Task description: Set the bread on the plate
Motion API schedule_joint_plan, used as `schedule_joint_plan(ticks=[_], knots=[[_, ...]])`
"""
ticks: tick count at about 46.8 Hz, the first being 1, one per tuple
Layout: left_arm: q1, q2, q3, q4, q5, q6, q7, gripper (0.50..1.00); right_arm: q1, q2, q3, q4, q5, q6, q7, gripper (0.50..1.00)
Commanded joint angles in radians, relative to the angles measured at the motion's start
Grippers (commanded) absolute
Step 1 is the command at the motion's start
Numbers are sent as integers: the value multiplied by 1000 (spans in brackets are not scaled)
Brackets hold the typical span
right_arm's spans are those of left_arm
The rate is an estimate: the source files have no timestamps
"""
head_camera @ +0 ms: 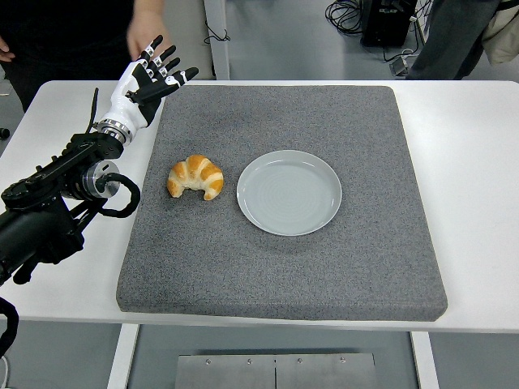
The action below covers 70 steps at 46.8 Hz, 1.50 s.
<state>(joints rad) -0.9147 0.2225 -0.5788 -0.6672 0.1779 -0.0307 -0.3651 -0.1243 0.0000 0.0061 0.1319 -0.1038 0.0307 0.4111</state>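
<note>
**Mia:** Is the robot holding the bread yet?

**Ben:** No. The left hand [154, 77] is up in the air with all its fingers [166, 58] spread wide. It holds nothing and touches nothing. It hangs over the far left corner of the grey mat [324, 275].

**Mia:** So where is the bread?

**Ben:** It is a croissant [195, 177], golden and curved. It lies on the mat, nearer to the robot than the hand is, and a little to the hand's right. The two are well apart.

**Mia:** And the plate?

**Ben:** The pale round plate [324, 219] sits just beside the croissant, farther to the right of the hand. Nothing is on it.

**Mia:** So what step is this?

**Ben:** I think it is the very start, the reaching part. The croissant has not been picked up.

**Mia:** What should the hand do next?

**Ben:** My guess is it must come back toward the robot and go down over the croissant, then close its fingers softly. Bread squashes easily. After that it is only a short hop sideways to the plate.

**Mia:** Is there another hand?

**Ben:** The right one does not show. A person [73, 32] stands behind the table, past the robot hand.
</note>
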Motion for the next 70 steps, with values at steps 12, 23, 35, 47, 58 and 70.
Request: schedule_joint_plan(ticks=[12,23,35,47,58,70], knots=[[-1,0,-1,0,2,0,0,966,0,0,0,0,0,0,0,1000],[0,-2,-3,0,-3,0,-1,966,0,0,0,0,0,0,0,1000],[7,-3,-3,0,-3,0,-1,966,0,0,0,0,0,0,0,1000],[5,-2,-1,0,0,0,0,966,0,0,0,0,0,0,0,1000],[7,-2,-1,1,0,0,-1,966,0,0,0,0,0,0,0,1000],[7,-17,-4,6,-6,0,-1,966,0,0,0,0,1,0,0,1000]])
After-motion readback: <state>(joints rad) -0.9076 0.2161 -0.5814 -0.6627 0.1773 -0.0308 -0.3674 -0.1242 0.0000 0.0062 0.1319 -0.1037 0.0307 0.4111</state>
